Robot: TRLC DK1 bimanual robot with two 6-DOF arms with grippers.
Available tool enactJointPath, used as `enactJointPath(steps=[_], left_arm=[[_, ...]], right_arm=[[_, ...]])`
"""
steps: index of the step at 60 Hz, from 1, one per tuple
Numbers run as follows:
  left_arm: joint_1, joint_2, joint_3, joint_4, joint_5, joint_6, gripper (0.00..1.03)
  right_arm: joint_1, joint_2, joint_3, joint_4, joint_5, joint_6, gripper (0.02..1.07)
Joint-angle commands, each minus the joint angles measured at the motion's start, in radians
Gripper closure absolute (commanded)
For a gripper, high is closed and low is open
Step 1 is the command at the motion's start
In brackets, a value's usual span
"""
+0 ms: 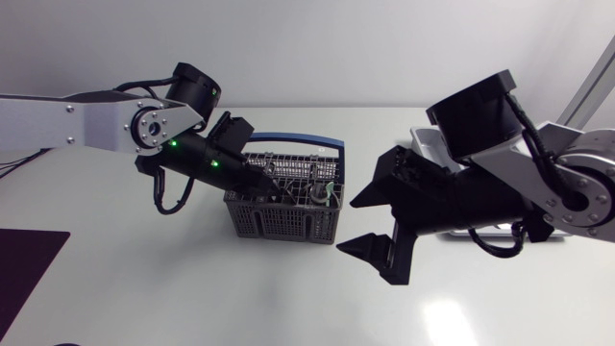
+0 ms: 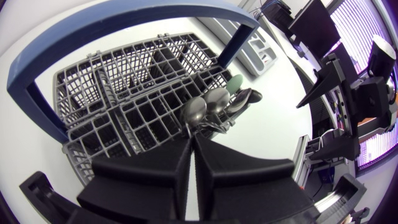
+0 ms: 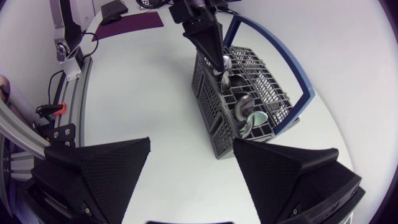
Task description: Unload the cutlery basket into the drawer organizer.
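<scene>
Head view: left arm in from the left edge, angled down, left gripper (image 1: 265, 181) dipped into the cutlery basket (image 1: 288, 227) mid-table. Fingers pressed together, tips against the spoons (image 2: 205, 106); whether one is pinched, cannot tell. Beside the basket, right gripper (image 1: 348, 226) hovering, fingers spread wide, holding nothing. Under the right arm, drawer organizer (image 1: 420, 142).

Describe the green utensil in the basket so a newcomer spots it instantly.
Mid-table stands a grey mesh basket with a blue handle. At its end nearest the right gripper, a few spoons stand bunched. The green utensil is the only pale green head among them; the others are bare metal.
</scene>
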State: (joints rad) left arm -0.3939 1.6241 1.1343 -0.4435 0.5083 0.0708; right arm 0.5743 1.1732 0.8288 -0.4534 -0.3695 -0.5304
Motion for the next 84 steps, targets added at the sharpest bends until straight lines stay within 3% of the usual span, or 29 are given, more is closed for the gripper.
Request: enactJointPath(steps=[1, 40, 65, 84], left_arm=[[0.013, -0.018, 0.012, 0.005, 0.022, -0.017, 0.99], [0.049, -0.184, 0.016, -0.02, 0.101, -0.045, 0.99], [0.053, -0.317, 0.012, -0.05, 0.099, -0.039, 0.99], [0.001, -0.415, -0.013, -0.086, 0.099, 0.0, 0.99]], right_arm=[[0.007, 0.019, 0.001, 0.009, 0.006, 0.018, 0.11], [0.027, 0.037, 0.01, 0.01, 0.018, 0.017, 0.11], [0.022, 0.029, 0.015, 0.019, 0.018, 0.013, 0.11], [0.012, -0.004, 0.024, 0.027, 0.006, 0.007, 0.11]])
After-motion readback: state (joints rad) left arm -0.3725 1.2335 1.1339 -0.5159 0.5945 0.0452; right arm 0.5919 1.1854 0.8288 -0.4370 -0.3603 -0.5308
